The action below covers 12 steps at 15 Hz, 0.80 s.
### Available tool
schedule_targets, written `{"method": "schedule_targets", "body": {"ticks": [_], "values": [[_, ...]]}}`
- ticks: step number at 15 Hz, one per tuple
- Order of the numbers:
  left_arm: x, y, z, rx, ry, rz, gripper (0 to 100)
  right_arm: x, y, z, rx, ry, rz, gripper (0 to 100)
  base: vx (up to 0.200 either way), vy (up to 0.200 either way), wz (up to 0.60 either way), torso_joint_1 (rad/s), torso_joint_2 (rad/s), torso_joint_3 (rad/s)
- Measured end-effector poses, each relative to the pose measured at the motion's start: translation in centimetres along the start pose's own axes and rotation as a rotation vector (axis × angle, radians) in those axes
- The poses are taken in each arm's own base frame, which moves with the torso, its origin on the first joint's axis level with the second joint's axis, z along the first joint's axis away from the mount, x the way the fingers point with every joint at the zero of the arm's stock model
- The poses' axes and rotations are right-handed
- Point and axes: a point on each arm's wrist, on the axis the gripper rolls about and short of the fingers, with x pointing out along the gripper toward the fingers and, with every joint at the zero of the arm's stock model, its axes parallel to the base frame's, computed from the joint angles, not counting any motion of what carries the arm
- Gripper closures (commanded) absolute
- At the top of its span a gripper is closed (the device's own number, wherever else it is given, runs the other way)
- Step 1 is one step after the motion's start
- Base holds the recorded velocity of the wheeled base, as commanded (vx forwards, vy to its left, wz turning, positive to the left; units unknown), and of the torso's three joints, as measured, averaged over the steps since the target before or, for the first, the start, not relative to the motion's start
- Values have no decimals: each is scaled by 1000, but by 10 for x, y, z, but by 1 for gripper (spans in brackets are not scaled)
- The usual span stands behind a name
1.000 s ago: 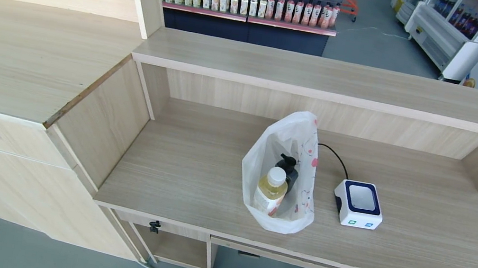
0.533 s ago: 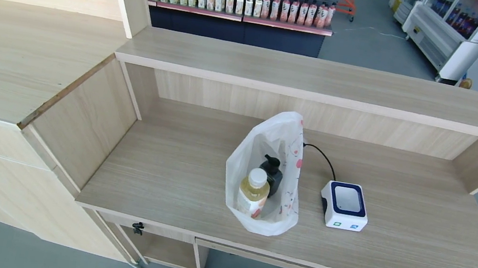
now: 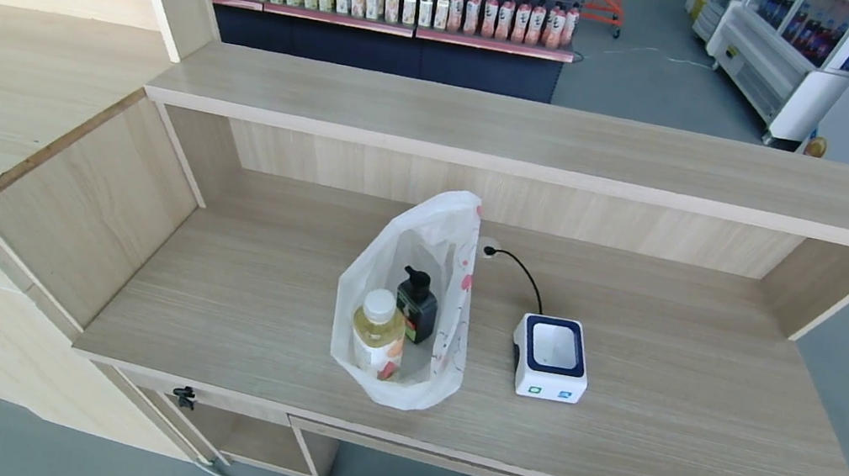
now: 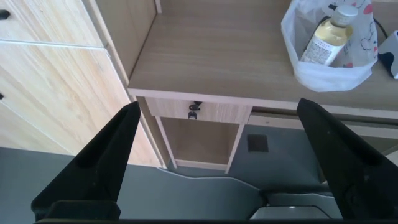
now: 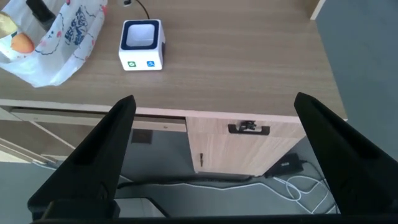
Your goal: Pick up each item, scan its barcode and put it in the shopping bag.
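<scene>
- The bag [image 3: 406, 303] stands open on the surface [image 3: 661, 412], close to the front edge; it is white plastic with small red figures printed on it.
- Inside the bag, a yellow bottle [image 3: 377, 339] with a white cap stands upright at the front.
- A black pump bottle [image 3: 416, 309] stands upright just behind it, deeper in the bag; I cannot tell whether the two touch.
- The scanner [image 3: 552, 359], a white box with a dark-rimmed window facing up, sits just beside the bag on the robot's right, with a gap between them.
- Its black cable [image 3: 525, 275] curves back to a socket near the rear wall.
- The left end effector [image 4: 219, 104] hangs out in front of the surface and higher than its edge, to the left of the bag, its fingers spread wide.
- The right end effector [image 5: 214, 98] hangs the same way on the scanner's side, also spread wide.
- Across the aisle, a shelf [image 3: 390, 26] carries a row of drink bottles.
</scene>
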Motion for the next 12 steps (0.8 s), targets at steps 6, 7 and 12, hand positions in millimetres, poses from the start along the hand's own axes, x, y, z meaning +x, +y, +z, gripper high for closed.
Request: {"method": "schedule_targets", "body": {"ticks": [6, 7, 12], "values": [[0, 0, 0, 0, 1, -2, 0, 0, 0, 0, -1, 1, -4, 0, 200, 0, 0, 5, 3, 0], [0, 0, 0, -2, 0, -1, 0, 0, 0, 0, 0, 1, -1, 0, 0, 0, 0, 0, 0, 0], [0, 0, 0, -5, -1, 1, 0, 0, 0, 0, -5, 2, -1, 100, 0, 0, 0, 0, 0, 0]]}}
